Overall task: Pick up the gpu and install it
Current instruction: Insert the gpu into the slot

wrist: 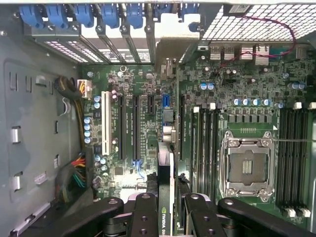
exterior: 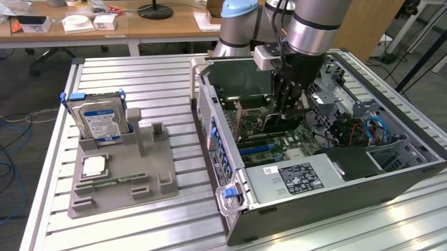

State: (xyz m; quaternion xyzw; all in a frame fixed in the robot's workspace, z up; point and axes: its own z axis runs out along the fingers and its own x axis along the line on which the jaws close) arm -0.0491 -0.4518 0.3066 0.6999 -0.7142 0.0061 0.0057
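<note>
The black linked fingers [wrist: 167,213] pinch the gpu [wrist: 165,195], a thin flat card seen edge-on in the wrist view, its dark face carrying green-and-white lettering, held upright between the two finger pads. The silver-and-grey jointed arm [exterior: 307,26] reaches straight down from above, wrist vertical, so the fingers [exterior: 283,112] sit inside the open dark-grey computer case [exterior: 391,180]. Directly beyond the card's far edge lies the green motherboard [wrist: 148,94], with long black expansion slots [wrist: 134,126] running parallel to the card on either side of it and one white slot [wrist: 104,121] further out. On the other side of the fingers sits the empty silver processor socket [wrist: 248,165]. Whether the card's lower edge touches a slot cannot be told. Well away from the fingers, outside the case on the ribbed aluminium desk [exterior: 160,70], a grey plastic holder [exterior: 129,180] carries a silver hard drive with a blue-white label [exterior: 100,121].
</note>
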